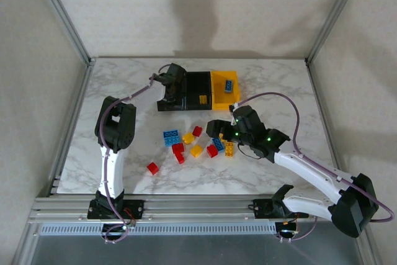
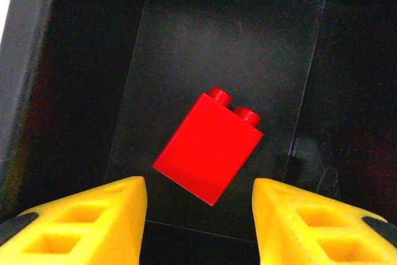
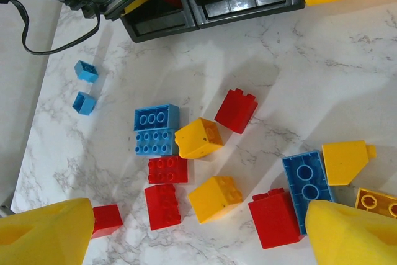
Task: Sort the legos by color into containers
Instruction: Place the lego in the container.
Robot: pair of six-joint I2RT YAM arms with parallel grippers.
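The left gripper (image 2: 198,193), its yellow fingers (image 2: 93,215) spread, hangs over the leftmost black bin (image 2: 217,35), where a red brick (image 2: 208,147) lies free between them, touching neither. The right gripper (image 3: 198,224), jaws wide and empty, hovers above the loose legos (image 3: 162,131) scattered on the marble table (image 1: 279,91), near the row of containers (image 1: 198,85).
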